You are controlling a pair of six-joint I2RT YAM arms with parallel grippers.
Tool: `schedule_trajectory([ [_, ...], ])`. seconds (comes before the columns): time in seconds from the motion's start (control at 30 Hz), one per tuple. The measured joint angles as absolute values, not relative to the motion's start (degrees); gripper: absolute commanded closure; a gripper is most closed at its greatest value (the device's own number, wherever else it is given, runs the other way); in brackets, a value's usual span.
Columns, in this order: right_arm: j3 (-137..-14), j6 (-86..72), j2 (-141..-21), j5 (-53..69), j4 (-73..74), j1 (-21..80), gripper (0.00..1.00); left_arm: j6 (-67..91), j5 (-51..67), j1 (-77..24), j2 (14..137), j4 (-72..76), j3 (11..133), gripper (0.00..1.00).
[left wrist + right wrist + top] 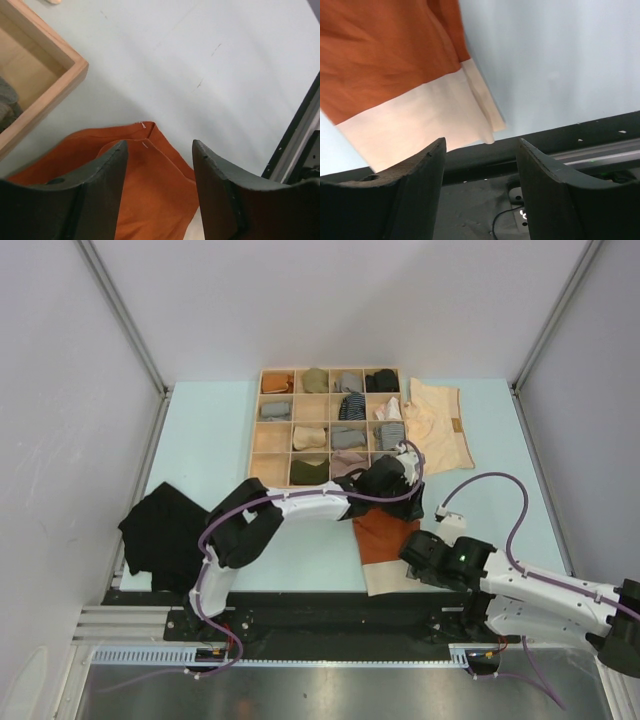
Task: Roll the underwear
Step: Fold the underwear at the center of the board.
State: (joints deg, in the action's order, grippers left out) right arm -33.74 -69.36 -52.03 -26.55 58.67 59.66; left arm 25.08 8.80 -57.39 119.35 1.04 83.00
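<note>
Nearest me, my right gripper hangs with its two fingers apart and nothing between them, over the pale waistband end of the rust-orange cloth underwear. That garment lies flat on the pale blue table, just ahead of the arms. At its far end my left gripper is likewise spread and empty. I count three garments outside the tray: the orange one, a crumpled black one at the left edge, and a pale cream one farther off, just beside the single wooden sixteen-compartment tray.

Our left arm and right arm are white with black joints, purple cables, and dark, maybe rubbery fingers.
</note>
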Motion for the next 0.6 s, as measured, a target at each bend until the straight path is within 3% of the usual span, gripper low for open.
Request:
schedule_trajectory([
  [0.33,-31.2,-67.7,-51.9,-25.3,54.0,57.8,0.46,24.8,9.2,-51.9,111.9,-0.2,81.4,0.29],
  [0.6,-28.9,-65.8,-53.6,-23.9,50.5,55.0,0.53,24.4,8.7,-48.1,100.7,0.6,71.5,0.28],
])
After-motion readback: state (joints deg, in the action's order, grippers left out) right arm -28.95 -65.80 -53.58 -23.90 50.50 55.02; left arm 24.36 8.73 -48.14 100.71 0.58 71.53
